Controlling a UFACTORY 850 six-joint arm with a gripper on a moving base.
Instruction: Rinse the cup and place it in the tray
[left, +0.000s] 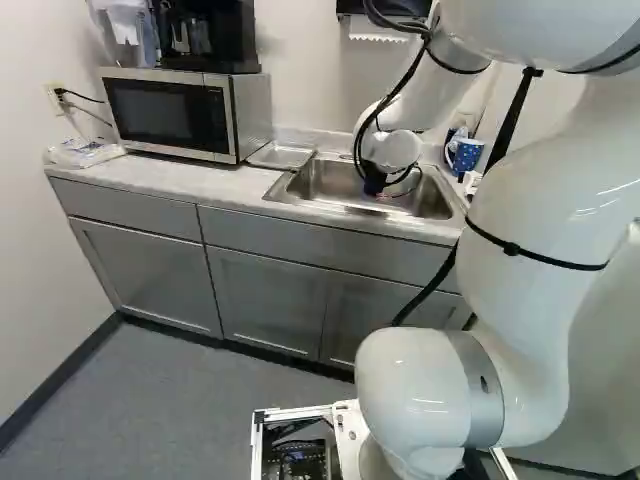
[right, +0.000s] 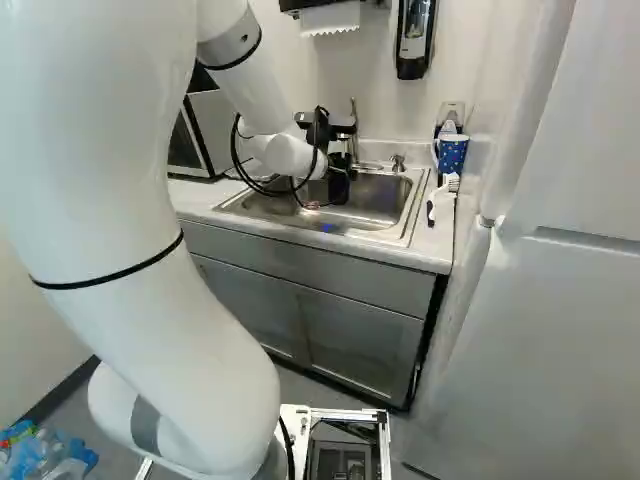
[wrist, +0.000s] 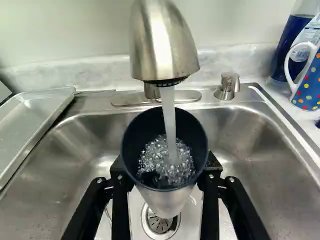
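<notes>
Right now I hold one cup (wrist: 165, 200), gripped from two sides between the two black fingers (wrist: 120, 205) of my gripper (right: 339, 182). It is round and dark inside, its silvery lower outside narrowing toward the base. One smooth stream of water falls into it from one rounded, brushed-metal faucet (wrist: 162, 45), and clear bubbles froth within. Below lies one shiny metal sink (wrist: 250, 155) with one round, slotted drain (wrist: 159, 225). One shallow metal tray (wrist: 37, 117), its rim raised, sits beside the basin, toward one microwave (left: 165, 112). On the basin's other side, one blue mug (wrist: 311, 85) with coloured dots and a white handle stands near one bottle (wrist: 290, 47).
</notes>
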